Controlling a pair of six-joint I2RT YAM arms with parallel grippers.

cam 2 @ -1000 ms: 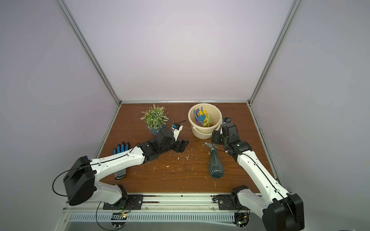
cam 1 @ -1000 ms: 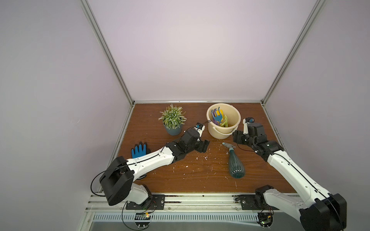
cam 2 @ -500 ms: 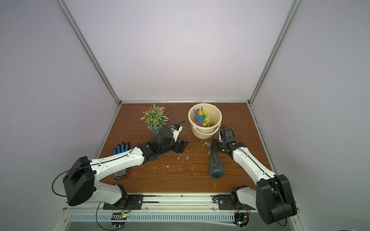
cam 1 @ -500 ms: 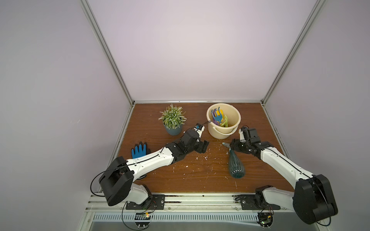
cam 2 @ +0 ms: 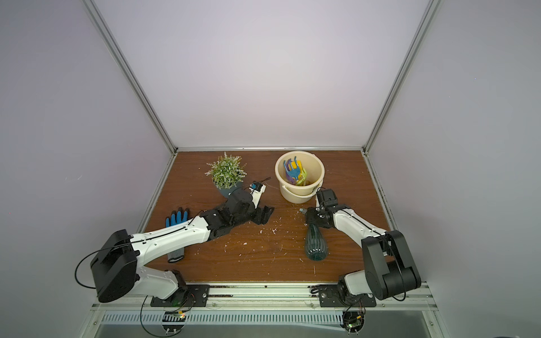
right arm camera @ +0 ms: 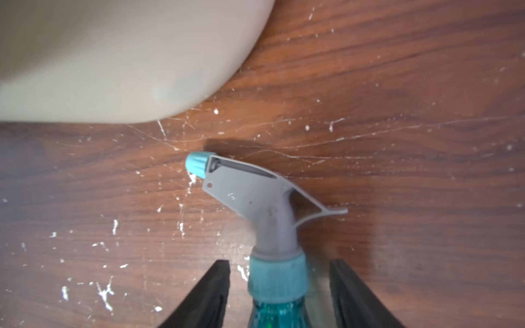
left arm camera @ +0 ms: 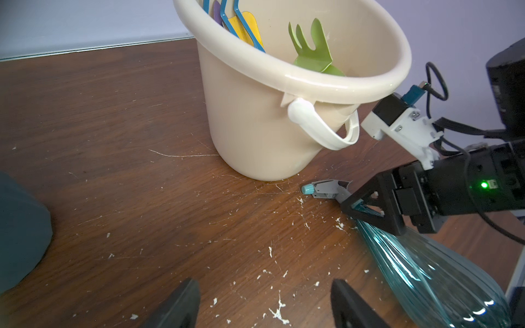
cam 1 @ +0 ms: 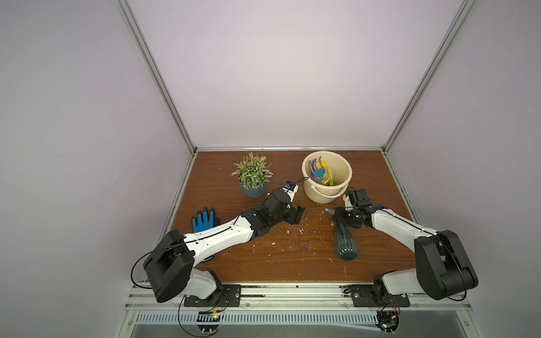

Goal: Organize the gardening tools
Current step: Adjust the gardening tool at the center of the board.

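Broadly, a brown wooden table (cam 1: 292,263) fills the floor of the white-walled cell, and both arms reach in over it from the near rail. A cream bucket (cam 1: 319,196) stands upright toward the far side, its white handle folded down against the wall. To its left stands a potted plant (cam 1: 252,175) in a grey-blue pot.

The teal ribbed spray bottle (cam 1: 345,243) lies on its side on the table, in front of the bucket, base toward the rail and grey trigger head (right arm camera: 250,193) toward the bucket, apart from it. A blue glove (cam 1: 203,221) lies flat near the left edge, partly under the left arm.

Inside the bucket stand a lime fork (left arm camera: 312,48), a yellow trowel (left arm camera: 248,28), a blue fork (cam 1: 320,172) and a purple tool (left arm camera: 217,11), heads up.

The right gripper (right arm camera: 279,264) sits low over the bottle's neck, one black finger on each side of the teal collar with a gap on both sides, so nothing is clamped. The left gripper (cam 1: 296,216) hovers over bare table between plant and bottle, fingers spread, holding nothing.

White flecks are scattered across the wood.
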